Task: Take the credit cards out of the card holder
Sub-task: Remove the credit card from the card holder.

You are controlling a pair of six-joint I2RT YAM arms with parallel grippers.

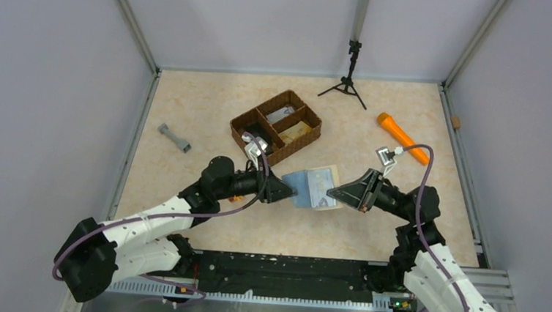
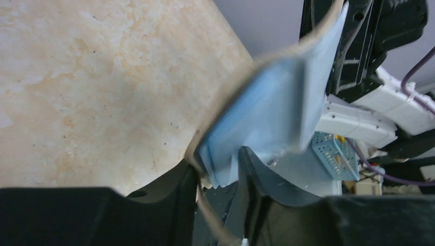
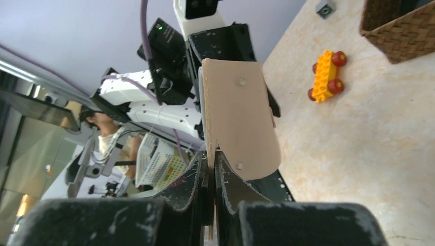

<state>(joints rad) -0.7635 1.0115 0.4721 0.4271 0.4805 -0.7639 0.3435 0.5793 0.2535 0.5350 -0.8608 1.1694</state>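
A: Where was the card holder [image 1: 315, 189]?

B: Held up over the middle of the tabletop [image 1: 210, 107], spread open, pale blue inside facing the overhead camera. Its long axis ran left to right, from one gripper to the other.

A: Jaws?

B: Right gripper [image 1: 333, 195] had its jaws closed flat on the edge of the cream flap at the holder's right end. Left gripper [image 1: 290, 194] had its jaws on either side of the blue flap at the left end. Pinching or only bracketing, I could not tell.

A: Credit cards?

B: I could not tell them from the pockets in any view.

A: Which arm was nearer?

B: Neither. There was one at each end, tips facing along the axis, the holder straight ahead of both. My judgement was that one side had to anchor while the other let go and came at a pocket mouth, and the right looked the firmer anchor.

A: Beyond that?

B: The wicker tray [image 1: 262, 108] sat farther back, well apart.
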